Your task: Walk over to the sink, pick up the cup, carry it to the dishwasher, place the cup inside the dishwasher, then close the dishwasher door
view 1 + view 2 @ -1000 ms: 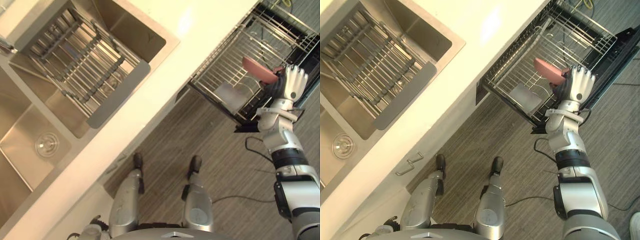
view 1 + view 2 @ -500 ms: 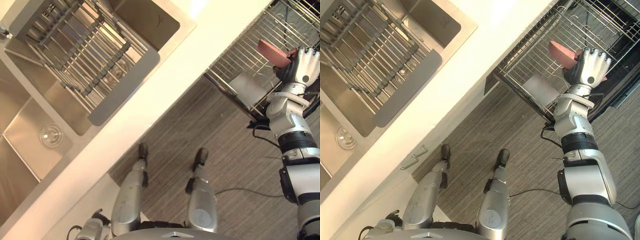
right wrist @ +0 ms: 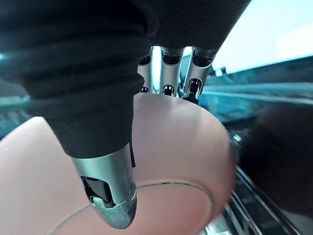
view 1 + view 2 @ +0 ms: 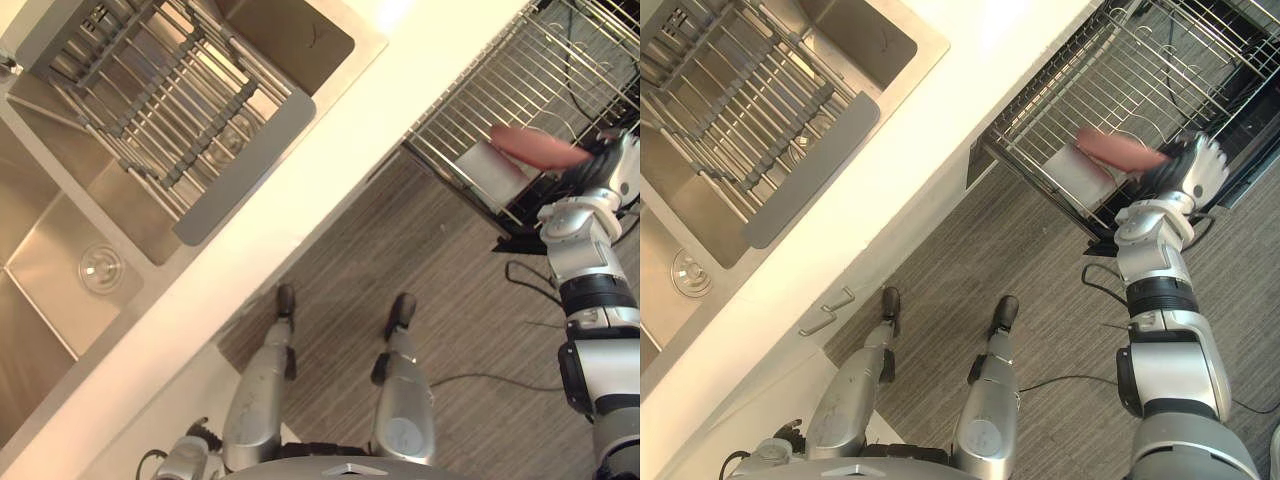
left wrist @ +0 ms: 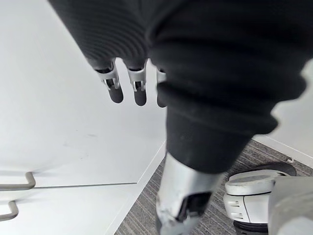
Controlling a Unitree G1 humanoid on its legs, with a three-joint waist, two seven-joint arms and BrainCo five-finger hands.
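**Pink cup held over the dishwasher rack**

Salmon-pink and smooth, the rounded plastic cup (image 4: 1118, 150) sits in the upper right of the eye views. It lies tipped on its side above the near corner of the pulled-out silver wire dishwasher rack (image 4: 1110, 70). Whether it touches the wires cannot be told. The right hand (image 4: 1188, 172) grips it. In the right wrist view the fingers (image 3: 168, 73) curl over the cup's far wall and the thumb presses the near side. The cup's matte pink wall takes up most of that view, and a thin curved rim line crosses its lower part. A pale grey square panel (image 4: 488, 165) lies in the rack just beside the cup.

The left hand (image 5: 116, 89) hangs with relaxed, straight fingers, holding nothing, close to a white cabinet front (image 5: 58, 122). At upper left, the stainless steel sink (image 4: 60, 270) carries a grey slatted drainer (image 4: 170, 110). A cream countertop (image 4: 330, 180) runs diagonally between the sink and the rack.
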